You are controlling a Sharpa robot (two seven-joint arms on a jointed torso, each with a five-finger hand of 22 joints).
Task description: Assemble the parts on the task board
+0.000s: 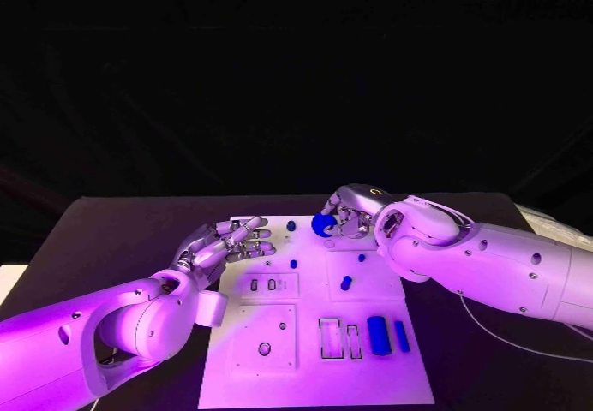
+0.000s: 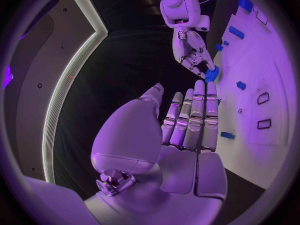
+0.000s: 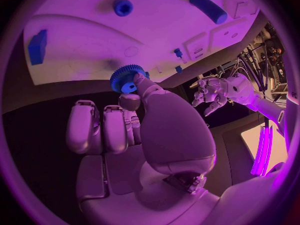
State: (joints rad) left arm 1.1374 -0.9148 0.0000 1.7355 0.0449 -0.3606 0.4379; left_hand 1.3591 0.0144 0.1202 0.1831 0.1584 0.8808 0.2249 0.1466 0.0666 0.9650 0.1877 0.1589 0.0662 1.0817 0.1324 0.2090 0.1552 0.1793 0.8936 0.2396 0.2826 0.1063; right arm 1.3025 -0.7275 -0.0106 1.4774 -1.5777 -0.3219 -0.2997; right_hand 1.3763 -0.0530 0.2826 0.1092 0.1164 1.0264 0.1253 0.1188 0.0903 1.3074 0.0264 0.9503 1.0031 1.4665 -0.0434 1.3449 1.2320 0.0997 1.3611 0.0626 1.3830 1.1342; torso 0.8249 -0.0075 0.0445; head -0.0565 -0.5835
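The white task board (image 1: 309, 360) lies in the middle of the black table. My right hand (image 1: 350, 214) hovers over the board's far edge and pinches a blue toothed gear (image 1: 324, 224) between thumb and finger; the right wrist view shows the gear (image 3: 128, 80) at the fingertips, just off the board's edge. My left hand (image 1: 229, 244) is held at the board's far left corner with its fingers apart and nothing in it; in the left wrist view its fingers (image 2: 199, 115) stretch straight towards the right hand (image 2: 190, 50) and the gear (image 2: 212, 75).
Small blue parts (image 1: 347, 282) sit mid-board, and two larger blue pieces (image 1: 377, 334) stand near the right side beside empty rectangular slots (image 1: 330, 337). A blue hex piece (image 3: 122, 6), a cylinder (image 3: 208, 7) and a block (image 3: 37, 46) are on the board. A cable (image 1: 494, 330) runs at the right.
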